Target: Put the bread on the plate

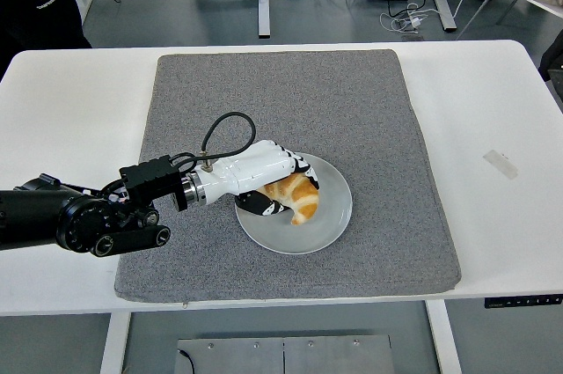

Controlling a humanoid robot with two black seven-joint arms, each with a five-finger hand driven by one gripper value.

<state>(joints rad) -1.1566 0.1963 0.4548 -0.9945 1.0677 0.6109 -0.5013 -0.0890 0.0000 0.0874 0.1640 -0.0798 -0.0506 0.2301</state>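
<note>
Golden-brown bread (297,196) sits over the white plate (327,226), and my left robot hand (264,177) is wrapped around it, white fingers (295,165) curled across its top and the dark thumb tucked in on the near side. From the head view, the only one I have, I cannot tell whether the bread's underside already rests on the plate or hangs just above it. My right robot hand is out of sight.

What worries me is the letting go. If I spread my fingers while the bread is not yet down, it could tip or roll toward the plate's right rim. If I pull back toward the left with a fingertip caught on the crust, I could drag the bread off the near-left rim onto the grey mat (352,101). My hand also overlaps that left rim, so pressing down there might tilt or slide the plate.

For room, I judge things easy. The plate lies well inside the mat, and the mat reaches almost to the white surface's front and back edges. Only a small strip of tape (500,164) lies far off to the right. My way back to the left crosses bare mat, with the cable (222,128) looping above my wrist.
</note>
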